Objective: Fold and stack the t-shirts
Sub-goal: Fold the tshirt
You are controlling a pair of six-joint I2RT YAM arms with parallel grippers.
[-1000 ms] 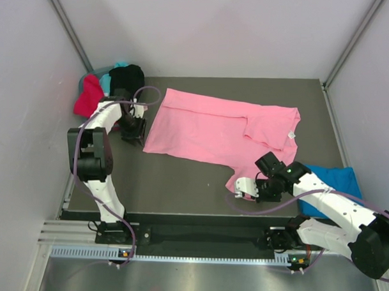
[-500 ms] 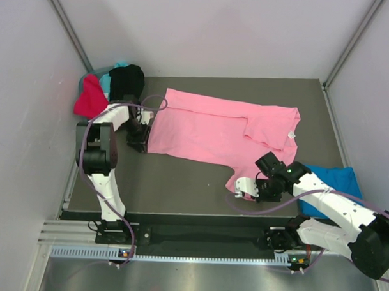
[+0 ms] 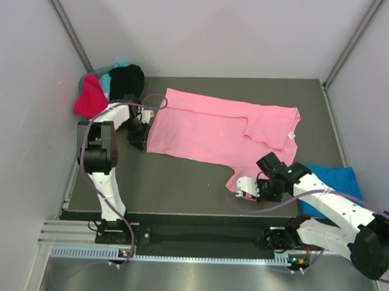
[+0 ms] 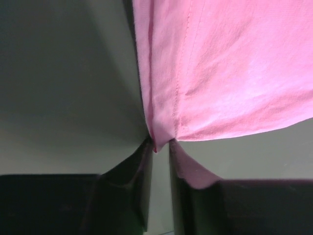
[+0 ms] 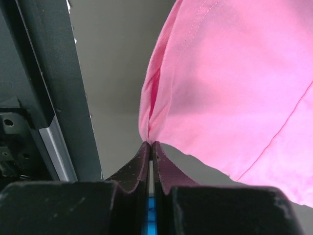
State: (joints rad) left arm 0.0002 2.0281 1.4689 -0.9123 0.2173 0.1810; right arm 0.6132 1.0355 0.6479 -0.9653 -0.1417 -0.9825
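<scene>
Right gripper (image 5: 150,143) pinches the near edge of the pink t-shirt (image 3: 208,130). Left gripper (image 4: 159,144) narrowly straddles its left corner; whether it grips is unclear.

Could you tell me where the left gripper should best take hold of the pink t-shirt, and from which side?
The near left hem corner of the pink t-shirt, approached low from its left. The shirt lies flat, so only an edge offers a pinch, and the stitched hem looks doubled there. The left gripper straddles that corner.
</scene>
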